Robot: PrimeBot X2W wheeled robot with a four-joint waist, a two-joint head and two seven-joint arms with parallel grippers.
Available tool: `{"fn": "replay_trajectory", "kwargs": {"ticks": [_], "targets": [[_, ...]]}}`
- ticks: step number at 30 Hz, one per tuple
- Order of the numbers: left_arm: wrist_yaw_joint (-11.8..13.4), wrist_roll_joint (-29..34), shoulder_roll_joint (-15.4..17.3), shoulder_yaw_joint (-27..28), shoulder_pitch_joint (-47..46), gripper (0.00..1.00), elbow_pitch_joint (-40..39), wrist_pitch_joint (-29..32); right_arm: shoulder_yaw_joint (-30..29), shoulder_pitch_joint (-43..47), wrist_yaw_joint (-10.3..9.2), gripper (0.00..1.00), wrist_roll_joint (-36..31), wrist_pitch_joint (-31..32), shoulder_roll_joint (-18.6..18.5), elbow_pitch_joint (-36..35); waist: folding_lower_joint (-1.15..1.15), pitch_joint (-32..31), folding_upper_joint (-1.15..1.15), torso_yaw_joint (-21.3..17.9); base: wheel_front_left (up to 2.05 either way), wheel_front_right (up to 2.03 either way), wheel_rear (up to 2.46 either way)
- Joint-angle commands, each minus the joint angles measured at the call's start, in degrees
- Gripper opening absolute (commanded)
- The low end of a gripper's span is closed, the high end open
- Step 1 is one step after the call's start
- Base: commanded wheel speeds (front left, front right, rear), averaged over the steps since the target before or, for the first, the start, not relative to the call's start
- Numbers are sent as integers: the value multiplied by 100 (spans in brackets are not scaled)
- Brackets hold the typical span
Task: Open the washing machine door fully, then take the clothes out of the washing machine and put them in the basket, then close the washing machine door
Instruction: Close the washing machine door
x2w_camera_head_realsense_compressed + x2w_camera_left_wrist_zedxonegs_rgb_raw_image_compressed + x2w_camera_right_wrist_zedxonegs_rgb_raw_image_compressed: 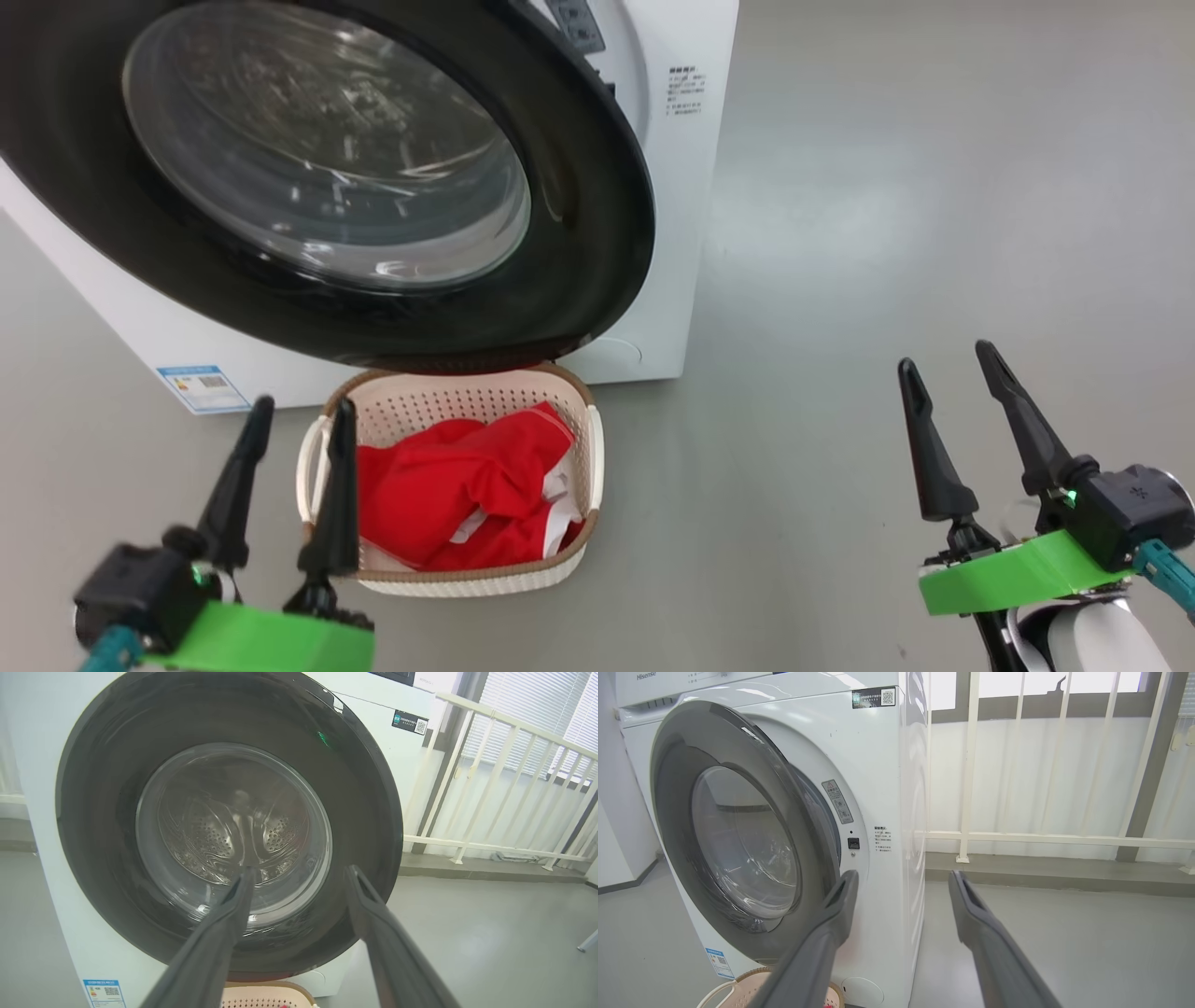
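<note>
**Washing machine** (672,280): white front-loader standing on the grey floor (887,233), with a blue label sticker (203,387) low on its front.

**Washing machine door** (597,215): black glossy rim around a clear bowl window. In the right wrist view it stands ajar, its free edge off the front panel with the latch socket showing beside it. Through the glass, the left wrist view shows the perforated steel drum.

**Basket** (467,581): cream with a brown rim, on the floor just in front of the machine. Its far rim sits under the door's lower edge.

**Clothes** (439,495): red with white trim, heaped inside the basket.

**Left claw** (304,403): jaws wide and holding nothing, raised just left of the basket and pointing at the door.

**Right claw** (945,355): jaws wide and holding nothing, over bare floor well to the right of the basket.

**Background**: white railing (971,765) behind the machine.
</note>
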Motion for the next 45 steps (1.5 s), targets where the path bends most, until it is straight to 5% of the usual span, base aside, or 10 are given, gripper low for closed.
{"fn": "replay_trajectory", "kwargs": {"ticks": [1, 15, 43, 44, 45], "targets": [[35, 93, 141, 227, -13, 100, -161, -65, 80, -23, 36, 100, -62, -36, -1, -156, 0, -132, 0, 25, 0, 0, 0], [231, 1176, -154, 435, 910, 100, -197, -67, -14, 444, 36, 100, -28, -36, -1, -220, 0, -375, 0, 55, 0, 0, 0], [-293, 1721, -716, 740, 1128, 100, 5, -68, 13, 634, 36, 100, -117, -36, -1, -198, 0, -494, 0, 194, 0, 0, 0], [-315, 1733, -719, 734, 1122, 100, 9, -68, 24, 628, 36, 79, -121, -36, -1, -178, 0, -481, 0, 225, 0, 0, 0], [-331, 1746, -723, 733, 1112, 100, 11, -68, 45, 613, 36, 41, -124, -36, -1, -148, 0, -462, 0, 253, 0, 0, 0]]}}
